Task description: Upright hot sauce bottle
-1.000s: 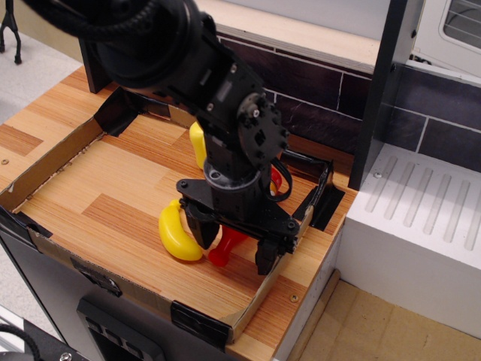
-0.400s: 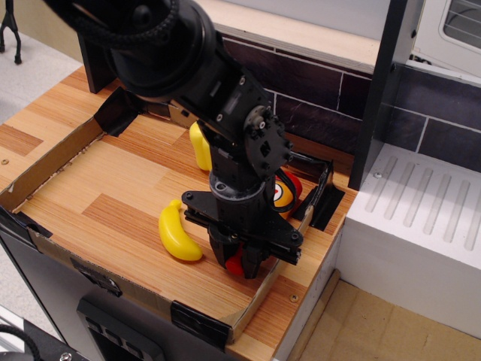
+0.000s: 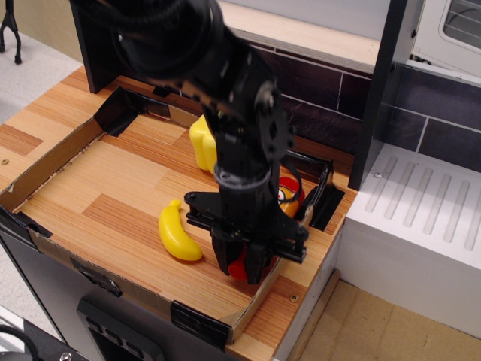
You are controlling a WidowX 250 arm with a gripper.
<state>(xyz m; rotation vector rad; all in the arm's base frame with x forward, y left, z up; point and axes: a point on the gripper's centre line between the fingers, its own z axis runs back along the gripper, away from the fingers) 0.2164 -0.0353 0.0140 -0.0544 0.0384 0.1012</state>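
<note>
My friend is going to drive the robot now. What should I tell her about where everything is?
Pincer: closed on the hot sauce bottle, near the front right corner of the cardboard tray.
Bottle: mostly hidden behind the pincer and arm; a red bit shows between the fingers, and the labelled end shows further back. It looks tilted, not yet upright.
Banana: lying just left of the pincer, apart from it.
Yellow bell pepper: behind the arm, near the back.
Done: bottle grabbed.
Left: stand it up on its base, let go, pull away without bumping the banana.
</note>
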